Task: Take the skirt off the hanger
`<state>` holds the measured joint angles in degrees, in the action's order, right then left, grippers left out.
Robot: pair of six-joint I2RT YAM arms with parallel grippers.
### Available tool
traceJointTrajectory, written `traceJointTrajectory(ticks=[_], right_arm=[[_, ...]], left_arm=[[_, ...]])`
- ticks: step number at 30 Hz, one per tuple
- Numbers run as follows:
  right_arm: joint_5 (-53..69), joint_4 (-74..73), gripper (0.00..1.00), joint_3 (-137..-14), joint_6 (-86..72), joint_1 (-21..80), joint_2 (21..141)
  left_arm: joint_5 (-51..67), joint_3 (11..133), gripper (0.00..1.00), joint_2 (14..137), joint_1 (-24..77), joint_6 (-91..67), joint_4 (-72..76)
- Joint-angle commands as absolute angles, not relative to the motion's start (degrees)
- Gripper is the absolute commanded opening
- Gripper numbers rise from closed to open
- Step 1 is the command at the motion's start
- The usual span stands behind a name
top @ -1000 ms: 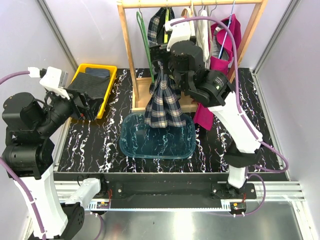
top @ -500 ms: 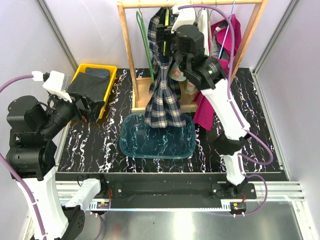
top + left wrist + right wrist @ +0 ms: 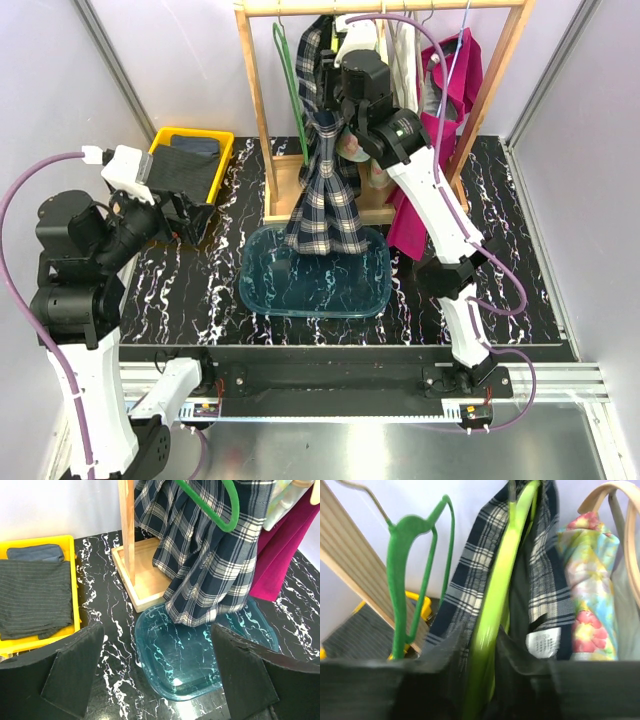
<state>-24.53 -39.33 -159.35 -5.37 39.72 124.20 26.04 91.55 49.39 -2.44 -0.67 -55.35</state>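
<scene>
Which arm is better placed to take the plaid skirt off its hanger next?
Right, probably. The right gripper straddles the lime hanger carrying the plaid skirt; the left gripper sits open by the yellow bin, away from the rack.

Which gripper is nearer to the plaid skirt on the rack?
Right. The right gripper is up at the top of the skirt, straddling its lime hanger; the left gripper sits well off to the side, by the yellow bin.
</scene>
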Motion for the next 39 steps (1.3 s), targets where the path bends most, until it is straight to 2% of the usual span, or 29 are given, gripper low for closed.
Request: traceJointTrajectory(ticks=[1,5,15,20,26,32,35,39], right_arm=[[-24.96,-34.9,0.21,-159.0,-3.87,38.85,123.49],[-26.01,-33.23,0.0,-158.82,-1.5,38.94,123.14],[-26.63,-18.12,0.0,-159.96,10.62,38.94,118.84],[-26.46,-17.4,0.0,-156.9,10.9,38.94,113.48],[-23.73,-17.31,0.0,-142.4,8.53,38.85,101.44],[-16.27,-25.37,0.0,-129.57,3.27,39.02,85.65],[-10.39,-30.65,0.0,-121.57,-1.99,39.02,78.69],[-0.91,-36.29,0.0,-111.04,-7.99,39.02,71.12]], left_arm=[[24.26,89.92,0.91,47.82,-2.37,0.97,-50.45],[23.82,88.77,0.91,47.2,-2.37,1.14,-49.75],[23.29,86.4,0.9,45.97,-2.46,2.02,-49.04],[23.82,86.22,0.91,45.88,-2.46,1.93,-48.87],[25.4,86.31,0.9,46.49,-2.46,1.14,-48.87],[25.93,87.27,0.91,46.67,-2.37,1.23,-48.87],[27.68,87.98,0.98,47.02,-2.37,0.27,-48.78],[35.31,91.57,0.99,49.47,-2.46,-2.28,-48.34]])
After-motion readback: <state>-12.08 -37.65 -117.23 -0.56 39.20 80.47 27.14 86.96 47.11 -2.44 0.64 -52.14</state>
